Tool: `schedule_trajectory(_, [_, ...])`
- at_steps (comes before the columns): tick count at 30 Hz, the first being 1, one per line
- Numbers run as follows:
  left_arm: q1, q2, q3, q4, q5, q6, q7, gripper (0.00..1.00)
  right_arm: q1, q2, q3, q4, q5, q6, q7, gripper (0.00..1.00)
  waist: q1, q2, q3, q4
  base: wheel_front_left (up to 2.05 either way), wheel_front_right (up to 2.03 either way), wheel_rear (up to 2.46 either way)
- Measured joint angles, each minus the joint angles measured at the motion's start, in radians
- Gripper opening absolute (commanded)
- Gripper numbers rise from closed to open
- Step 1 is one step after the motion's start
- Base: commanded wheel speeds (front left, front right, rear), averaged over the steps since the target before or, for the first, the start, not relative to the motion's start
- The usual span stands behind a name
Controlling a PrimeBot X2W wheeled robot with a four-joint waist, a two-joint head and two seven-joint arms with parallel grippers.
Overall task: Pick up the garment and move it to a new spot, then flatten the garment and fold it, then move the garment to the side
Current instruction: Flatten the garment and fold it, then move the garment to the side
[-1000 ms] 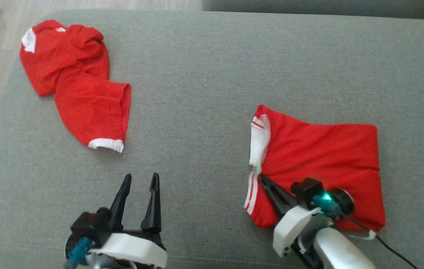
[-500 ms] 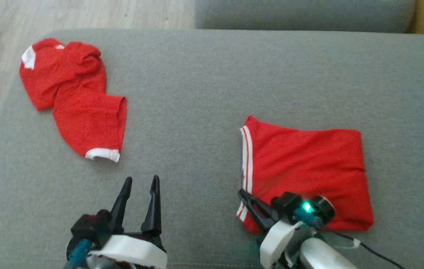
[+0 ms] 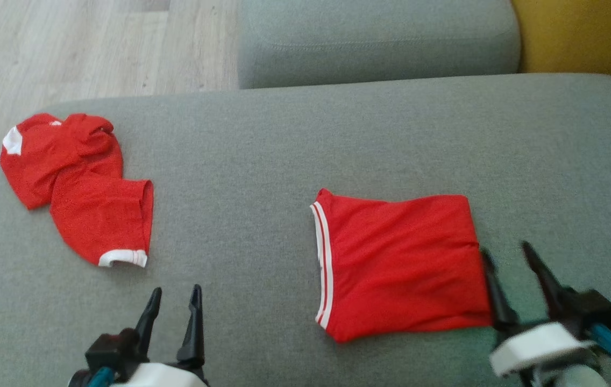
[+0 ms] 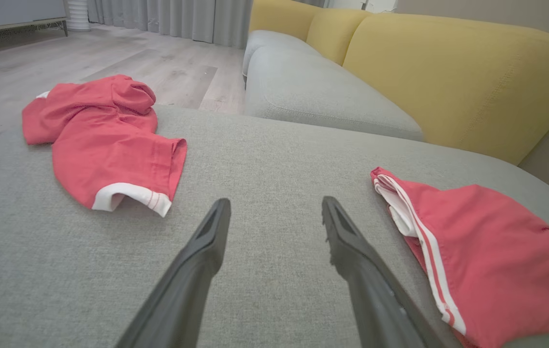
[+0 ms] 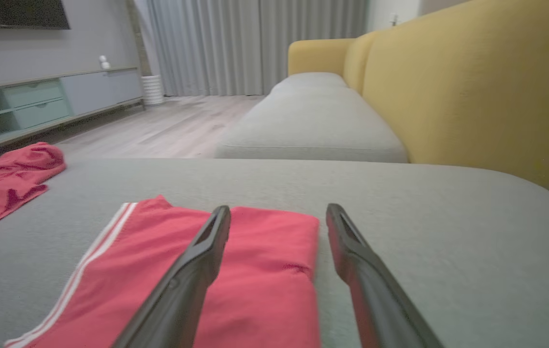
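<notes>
Overall, head view: the folded garment (image 3: 399, 266) lies flat on the grey cushion (image 3: 262, 161), right of centre and close to the near edge. It is a red rectangle with its white-striped hem facing the cushion's left edge. The right gripper (image 3: 505, 250) stands just beside the garment's right side, its 2 fingers spread apart with nothing between them. The inner finger runs along the garment's right edge; contact cannot be confirmed. The left gripper (image 3: 176, 290) sits at the near edge, left of centre, fingers parted and empty, well apart from both fabrics. A crumpled garment (image 3: 77, 183), red with white trim, lies near the cushion's far left corner.

Left wrist view: the left gripper (image 4: 275, 203) is wide and holds nothing, with only bare cushion (image 4: 274, 145) between its fingers. The crumpled garment (image 4: 105, 145) lies ahead to its left and the folded garment (image 4: 492, 246) to its right. A yellow backrest (image 4: 448, 72) rises behind.

Right wrist view: the right gripper (image 5: 278, 210) is spread and grips nothing. 1 finger lies over the folded garment (image 5: 265, 270), the other over bare cushion (image 5: 448, 241) past the fabric's side. The crumpled garment (image 5: 8, 183) shows at the far left.
</notes>
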Motion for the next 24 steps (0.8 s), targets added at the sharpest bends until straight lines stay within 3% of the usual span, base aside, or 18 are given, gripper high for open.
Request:
schedule_trajectory(6, [0.005, 0.0, 0.041, 0.013, 0.019, -0.025, 0.0, 1.0, 0.094, -0.001, -0.108, 0.002, 0.001, 0.0, -0.01, 1.0, 0.0, 0.0, -0.025, -0.008, 0.0, 0.0, 0.0])
schedule_trajectory(14, [0.064, 0.0, 0.072, 0.016, 0.033, -0.028, 0.0, 1.0, 0.132, 0.002, -0.104, 0.066, 0.042, 0.0, -0.027, 1.0, 0.0, 0.0, -0.049, 0.011, 0.0, 0.0, 0.0])
schedule_trajectory(24, [0.065, 0.0, 0.072, 0.013, 0.041, -0.03, 0.0, 1.0, 0.131, 0.002, -0.095, 0.062, 0.046, 0.0, -0.027, 1.0, 0.0, 0.0, -0.052, 0.03, 0.0, 0.0, 0.0])
